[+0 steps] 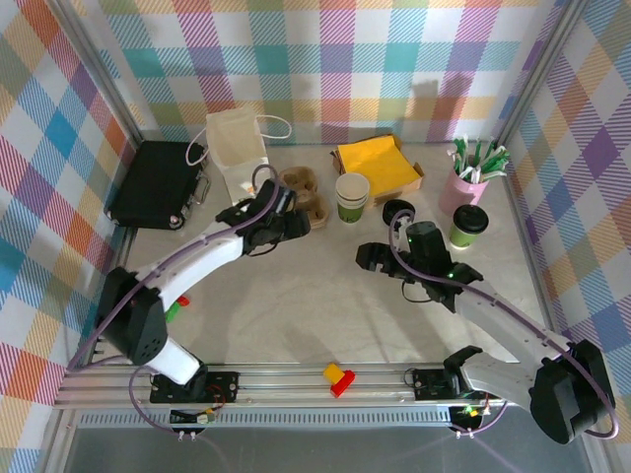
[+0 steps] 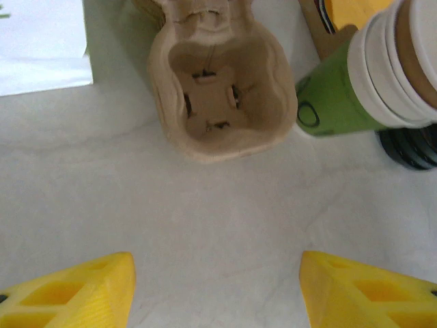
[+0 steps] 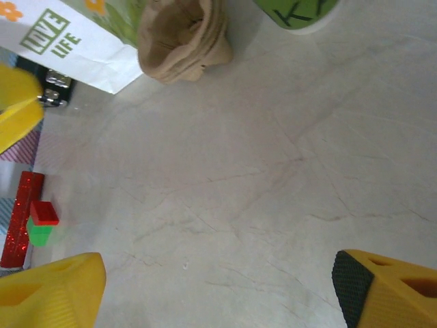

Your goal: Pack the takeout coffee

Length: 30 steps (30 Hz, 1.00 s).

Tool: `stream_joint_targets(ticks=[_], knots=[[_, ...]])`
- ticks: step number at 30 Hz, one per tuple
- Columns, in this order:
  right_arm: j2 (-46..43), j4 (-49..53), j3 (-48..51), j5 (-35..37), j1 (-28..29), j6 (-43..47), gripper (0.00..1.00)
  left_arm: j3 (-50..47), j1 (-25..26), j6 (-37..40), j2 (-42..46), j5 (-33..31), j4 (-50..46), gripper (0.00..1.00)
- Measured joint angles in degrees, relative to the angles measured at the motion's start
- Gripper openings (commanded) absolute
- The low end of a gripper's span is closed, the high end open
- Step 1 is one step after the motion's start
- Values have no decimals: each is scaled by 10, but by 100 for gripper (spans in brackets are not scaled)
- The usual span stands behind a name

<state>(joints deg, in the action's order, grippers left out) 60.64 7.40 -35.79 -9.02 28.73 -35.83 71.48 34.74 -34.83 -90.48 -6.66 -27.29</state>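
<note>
So, it's a pale marbled tabletop [image 1: 315,305] boxed in by loud pastel plaid walls [image 1: 394,59]. From overhead both sets of fingertips are just dark blobs. A green cup [image 3: 297,10] gets chopped off at the top edge of the right wrist view, can't say which one. The takeout coffee [image 1: 469,225] stands upright beside the pink straw cup [image 1: 463,185], off to the right of the right gripper [image 1: 373,258] and well apart from the left gripper [image 1: 294,225]. Both jaws gape with nothing between them.
</note>
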Motion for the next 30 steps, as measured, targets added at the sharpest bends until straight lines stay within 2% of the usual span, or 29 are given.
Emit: stream_joint_targets(ticks=[3, 6, 11, 16, 20, 28, 30], knots=[[12, -34, 12, 0, 2, 0, 87, 64, 0, -10, -68, -16, -18, 62], [18, -52, 14, 0, 2, 0, 87, 111, 0, -22, -122, -31, -34, 56], [16, -81, 21, 0, 2, -2, 87, 151, 0, -48, -179, -62, -63, 50], [5, -87, 37, 1, 2, -8, 87, 192, 0, -66, -217, -92, -101, 46], [4, -91, 37, 1, 2, -9, 87, 226, 0, -72, -242, -106, -112, 39], [4, -95, 37, 0, 2, -9, 87, 241, 0, -74, -262, -122, -122, 38], [4, -95, 37, 0, 2, -10, 87, 247, 0, -73, -271, -125, -125, 34]])
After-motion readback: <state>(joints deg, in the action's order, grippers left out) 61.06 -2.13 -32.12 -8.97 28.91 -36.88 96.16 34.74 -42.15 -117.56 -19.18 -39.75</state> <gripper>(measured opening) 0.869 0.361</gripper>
